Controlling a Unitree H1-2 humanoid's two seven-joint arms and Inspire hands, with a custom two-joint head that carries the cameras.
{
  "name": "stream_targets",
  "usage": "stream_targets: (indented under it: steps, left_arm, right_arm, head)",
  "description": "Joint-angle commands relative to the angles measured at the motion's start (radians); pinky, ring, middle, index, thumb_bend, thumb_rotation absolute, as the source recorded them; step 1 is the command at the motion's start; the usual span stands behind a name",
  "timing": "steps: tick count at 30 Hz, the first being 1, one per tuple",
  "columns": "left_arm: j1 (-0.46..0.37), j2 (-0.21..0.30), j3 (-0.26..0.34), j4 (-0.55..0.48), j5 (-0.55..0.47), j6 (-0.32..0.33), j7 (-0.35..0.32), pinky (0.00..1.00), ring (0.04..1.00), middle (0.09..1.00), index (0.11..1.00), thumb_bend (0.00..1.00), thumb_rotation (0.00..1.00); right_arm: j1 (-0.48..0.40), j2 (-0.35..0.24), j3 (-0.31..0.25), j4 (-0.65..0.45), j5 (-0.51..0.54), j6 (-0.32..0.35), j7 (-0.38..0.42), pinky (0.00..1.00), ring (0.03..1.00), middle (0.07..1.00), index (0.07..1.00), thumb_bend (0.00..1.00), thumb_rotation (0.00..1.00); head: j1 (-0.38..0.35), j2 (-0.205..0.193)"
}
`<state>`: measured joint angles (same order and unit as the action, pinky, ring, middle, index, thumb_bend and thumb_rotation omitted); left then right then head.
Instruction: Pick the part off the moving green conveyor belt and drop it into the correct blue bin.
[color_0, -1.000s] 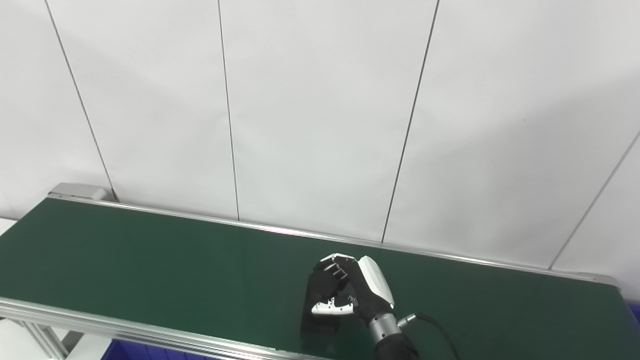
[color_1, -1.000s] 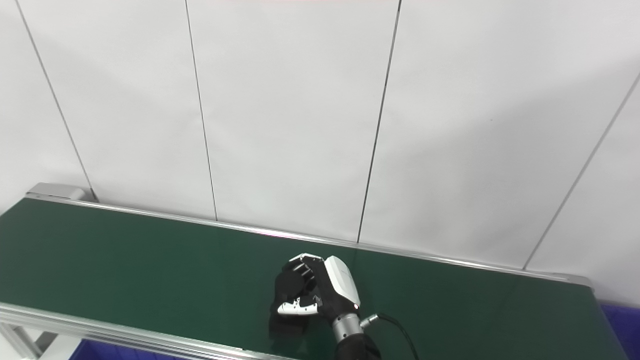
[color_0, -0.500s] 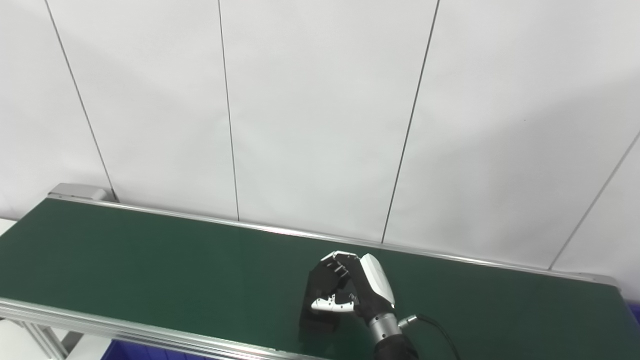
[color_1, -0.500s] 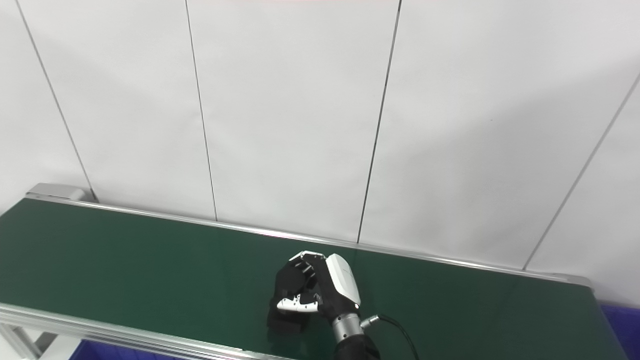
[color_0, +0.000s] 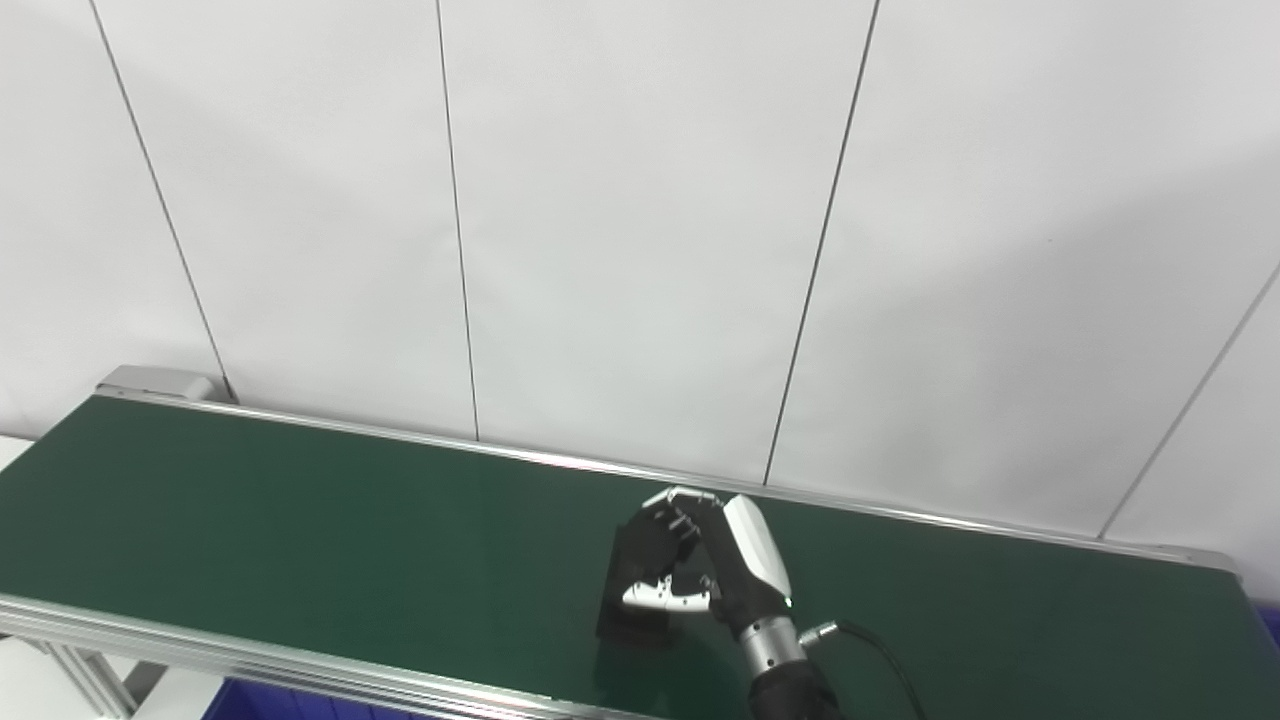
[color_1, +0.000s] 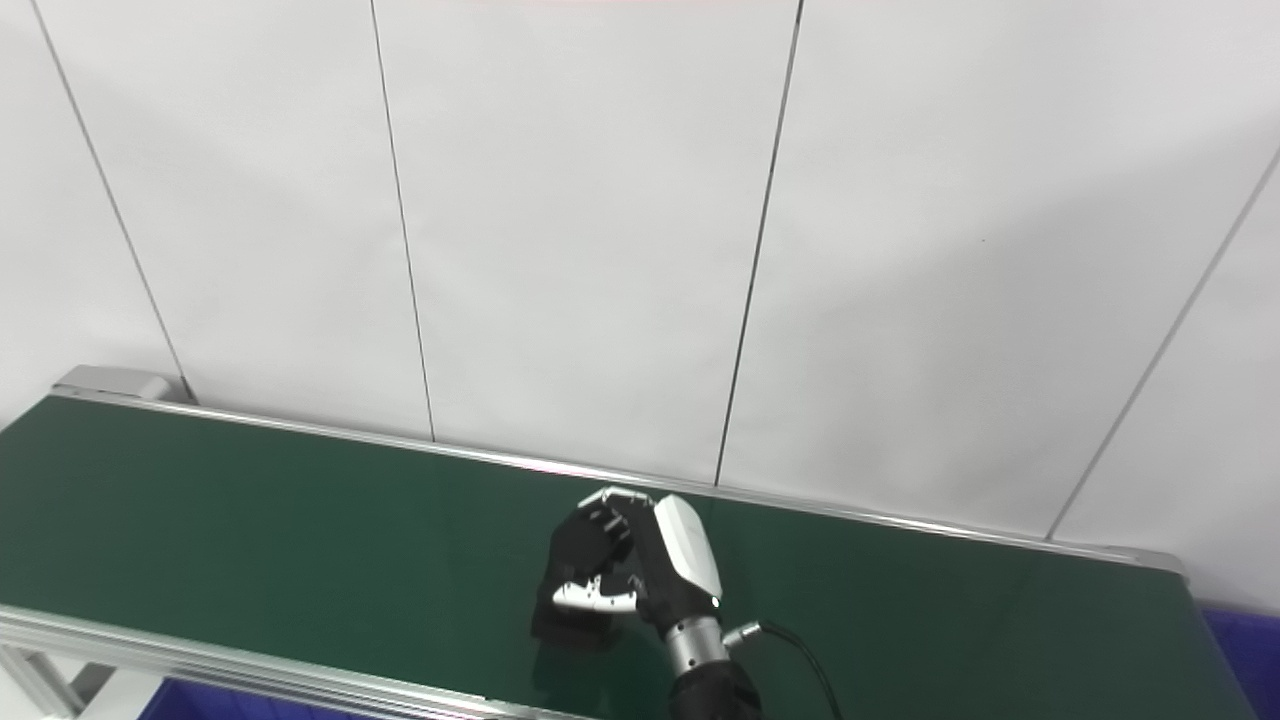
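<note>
My right hand is over the middle of the green conveyor belt, its arm rising from the bottom edge. It is shut on a black block-shaped part: the fingers curl over the part's top and the white-tipped thumb presses its near side. The same part shows in the right eye view, hanging from the hand with a dark shadow on the belt below it. Much of the part is hidden by the fingers. My left hand is out of sight.
A strip of blue bin shows below the belt's near rail at the bottom left, and another blue bin past the belt's right end. White wall panels stand right behind the belt. A black cable trails from the wrist.
The right hand, still closed on the black part, has risen a little and shifted toward the far rail; the part went with it.
</note>
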<state>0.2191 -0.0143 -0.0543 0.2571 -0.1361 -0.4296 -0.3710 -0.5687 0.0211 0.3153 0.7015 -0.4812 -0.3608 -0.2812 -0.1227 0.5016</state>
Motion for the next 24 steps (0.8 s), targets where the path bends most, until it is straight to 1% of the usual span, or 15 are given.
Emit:
stream_targets:
  steps: [1,6,12,15,21,24]
  left_arm:
    - [-0.018,-0.005,0.0,-0.015,-0.009,-0.04,0.002,0.69,0.726,0.757,0.814,0.94,0.36]
    - [-0.026,-0.005,0.004,-0.005,-0.008,-0.04,-0.001,0.7,0.729,0.76,0.817,0.94,0.37]
    - [-0.037,-0.001,0.001,0.007,-0.018,-0.04,-0.012,0.72,0.745,0.77,0.827,0.94,0.37]
    - [-0.041,-0.004,0.005,0.01,-0.008,-0.04,-0.005,0.71,0.741,0.766,0.825,0.95,0.38]
    - [-0.045,-0.005,0.007,0.012,-0.007,-0.04,-0.004,0.71,0.755,0.771,0.832,0.94,0.39]
    - [-0.046,-0.006,0.006,0.007,-0.013,-0.04,-0.002,0.71,0.751,0.77,0.831,0.94,0.39]
  right_arm:
    - [-0.02,0.003,-0.011,-0.079,0.017,-0.033,0.007,0.38,0.43,0.491,0.52,0.5,0.0]
    - [0.017,-0.005,-0.028,-0.204,0.019,-0.006,0.035,0.37,0.431,0.492,0.519,0.5,0.0]
    - [0.064,-0.014,-0.06,-0.387,0.038,0.067,0.098,0.36,0.437,0.496,0.515,0.5,0.0]
    - [0.084,-0.022,-0.076,-0.475,0.044,0.098,0.123,0.35,0.437,0.498,0.516,0.5,0.0]
    - [0.117,-0.03,-0.104,-0.628,0.069,0.156,0.178,0.35,0.437,0.497,0.529,0.5,0.0]
    - [0.139,-0.032,-0.114,-0.713,0.076,0.195,0.205,0.35,0.442,0.501,0.522,0.5,0.0]
  head:
    - [-0.003,-0.001]
    - [-0.013,-0.001]
    - [-0.028,0.005]
    - [-0.041,0.014]
    - [-0.064,0.026]
    - [-0.08,0.043]
